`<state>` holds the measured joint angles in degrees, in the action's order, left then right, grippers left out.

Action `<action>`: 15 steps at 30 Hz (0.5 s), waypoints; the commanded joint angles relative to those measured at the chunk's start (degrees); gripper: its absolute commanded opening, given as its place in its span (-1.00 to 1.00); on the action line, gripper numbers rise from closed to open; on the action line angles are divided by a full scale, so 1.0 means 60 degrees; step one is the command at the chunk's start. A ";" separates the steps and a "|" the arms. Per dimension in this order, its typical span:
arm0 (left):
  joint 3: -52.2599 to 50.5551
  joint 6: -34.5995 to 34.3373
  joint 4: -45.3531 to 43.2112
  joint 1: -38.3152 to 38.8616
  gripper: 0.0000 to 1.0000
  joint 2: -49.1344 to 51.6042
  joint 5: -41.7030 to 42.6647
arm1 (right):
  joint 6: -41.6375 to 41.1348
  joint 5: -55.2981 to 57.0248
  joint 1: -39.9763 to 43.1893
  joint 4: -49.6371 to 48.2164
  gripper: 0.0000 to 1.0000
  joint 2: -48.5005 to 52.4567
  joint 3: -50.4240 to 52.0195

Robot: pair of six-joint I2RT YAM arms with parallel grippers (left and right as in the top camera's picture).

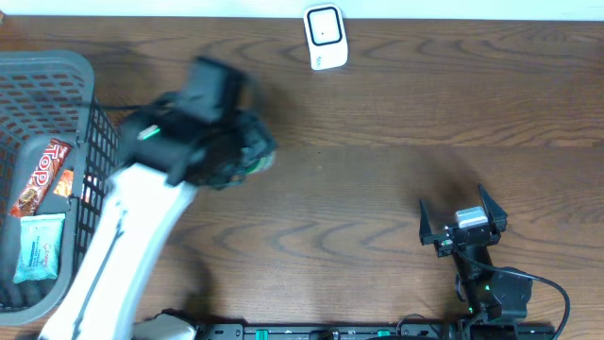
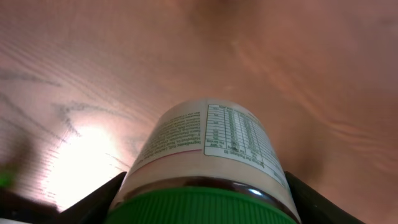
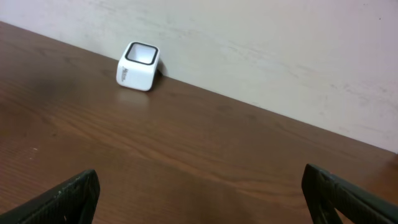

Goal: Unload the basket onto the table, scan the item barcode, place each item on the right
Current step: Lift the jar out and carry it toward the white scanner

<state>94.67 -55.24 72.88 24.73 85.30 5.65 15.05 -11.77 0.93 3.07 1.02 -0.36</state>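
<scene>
Left claw (image 2: 205,200) grips a green-lidded bottle (image 2: 208,146) (printed label up) over the counter (image 1: 377,113), just right of the basket (image 1: 57,64), which holds a snack bar (image 1: 42,175) and a pale packet (image 1: 40,247). Right claw (image 1: 456,210) gapes empty near the front edge, with open wood stretching to the scanner (image 1: 326,36) at the far edge.
</scene>
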 commanded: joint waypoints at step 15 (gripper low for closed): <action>-0.0022 -0.3840 -0.2051 0.1526 0.33 0.5424 -0.0663 | -0.0066 0.0051 -0.0022 0.0040 0.99 0.0000 0.0004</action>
<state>94.41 -75.31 60.58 33.32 116.25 2.63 15.05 -11.75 0.93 3.07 1.02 -0.36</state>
